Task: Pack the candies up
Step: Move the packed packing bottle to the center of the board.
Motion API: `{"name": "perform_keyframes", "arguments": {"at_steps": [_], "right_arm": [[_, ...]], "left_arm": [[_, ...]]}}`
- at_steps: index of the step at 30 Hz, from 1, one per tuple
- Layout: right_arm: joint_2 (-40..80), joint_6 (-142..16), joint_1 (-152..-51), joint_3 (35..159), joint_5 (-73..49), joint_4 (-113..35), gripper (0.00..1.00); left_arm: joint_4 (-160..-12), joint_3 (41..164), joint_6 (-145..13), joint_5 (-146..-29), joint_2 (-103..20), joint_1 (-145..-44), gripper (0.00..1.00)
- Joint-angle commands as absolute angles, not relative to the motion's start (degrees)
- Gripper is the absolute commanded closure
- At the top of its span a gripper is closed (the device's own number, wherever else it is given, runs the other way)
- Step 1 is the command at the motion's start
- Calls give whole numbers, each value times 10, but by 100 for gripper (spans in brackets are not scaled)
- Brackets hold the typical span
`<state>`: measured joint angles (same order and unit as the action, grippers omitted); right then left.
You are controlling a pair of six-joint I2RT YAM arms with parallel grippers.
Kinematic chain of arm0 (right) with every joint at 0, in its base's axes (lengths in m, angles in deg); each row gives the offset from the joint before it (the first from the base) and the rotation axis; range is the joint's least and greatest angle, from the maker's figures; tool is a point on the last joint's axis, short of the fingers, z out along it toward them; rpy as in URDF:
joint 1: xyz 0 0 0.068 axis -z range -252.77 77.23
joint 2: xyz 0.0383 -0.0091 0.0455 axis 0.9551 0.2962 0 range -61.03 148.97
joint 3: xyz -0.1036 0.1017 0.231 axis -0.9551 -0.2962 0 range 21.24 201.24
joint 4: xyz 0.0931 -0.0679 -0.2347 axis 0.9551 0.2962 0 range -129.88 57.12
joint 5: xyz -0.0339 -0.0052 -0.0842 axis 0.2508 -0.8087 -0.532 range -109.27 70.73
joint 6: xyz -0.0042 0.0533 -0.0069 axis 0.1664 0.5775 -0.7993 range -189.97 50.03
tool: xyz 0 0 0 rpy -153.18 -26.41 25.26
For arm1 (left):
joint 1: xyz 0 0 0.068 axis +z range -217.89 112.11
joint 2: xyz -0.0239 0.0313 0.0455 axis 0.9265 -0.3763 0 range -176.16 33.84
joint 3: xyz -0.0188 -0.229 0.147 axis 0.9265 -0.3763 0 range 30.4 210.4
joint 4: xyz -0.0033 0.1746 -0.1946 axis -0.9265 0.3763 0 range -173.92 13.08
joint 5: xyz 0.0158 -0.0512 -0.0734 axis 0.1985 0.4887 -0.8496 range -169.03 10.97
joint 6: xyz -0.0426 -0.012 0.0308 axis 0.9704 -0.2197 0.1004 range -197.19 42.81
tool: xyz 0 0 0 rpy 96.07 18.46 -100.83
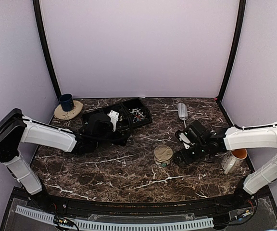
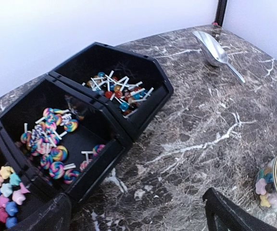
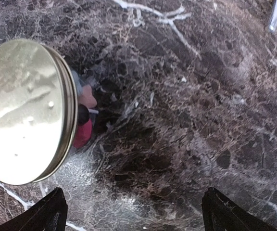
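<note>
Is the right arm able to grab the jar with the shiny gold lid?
Probably yes. The right arm's fingers stand wide open beside the jar, with only bare marble table between. The jar sits to one side of their gap, so the arm may need to shift over.

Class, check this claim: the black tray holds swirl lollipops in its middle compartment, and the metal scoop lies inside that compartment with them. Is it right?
Not quite. The swirl lollipops are in the middle compartment of the black tray, but the metal scoop lies on the bare table, apart from the tray. The left wrist view shows it.
</note>
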<state>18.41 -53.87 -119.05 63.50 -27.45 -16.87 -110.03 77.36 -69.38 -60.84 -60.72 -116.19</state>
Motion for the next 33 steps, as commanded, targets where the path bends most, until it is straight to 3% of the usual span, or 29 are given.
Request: {"name": "perform_keyframes", "arguments": {"at_steps": [1, 12, 23, 33], "right_arm": [[188, -467, -1211, 608, -278, -201, 2], [293, -490, -1215, 659, -302, -275, 2], [450, -557, -1208, 834, -329, -269, 2], [288, -515, -1141, 808, -353, -199, 2]], "left_arm": [[-1007, 797, -673, -533, -521, -1167, 1], [-866, 831, -655, -463, -421, -1168, 1], [-810, 817, -636, -419, -358, -1168, 1], [-751, 823, -632, -433, -345, -1168, 1]]}}
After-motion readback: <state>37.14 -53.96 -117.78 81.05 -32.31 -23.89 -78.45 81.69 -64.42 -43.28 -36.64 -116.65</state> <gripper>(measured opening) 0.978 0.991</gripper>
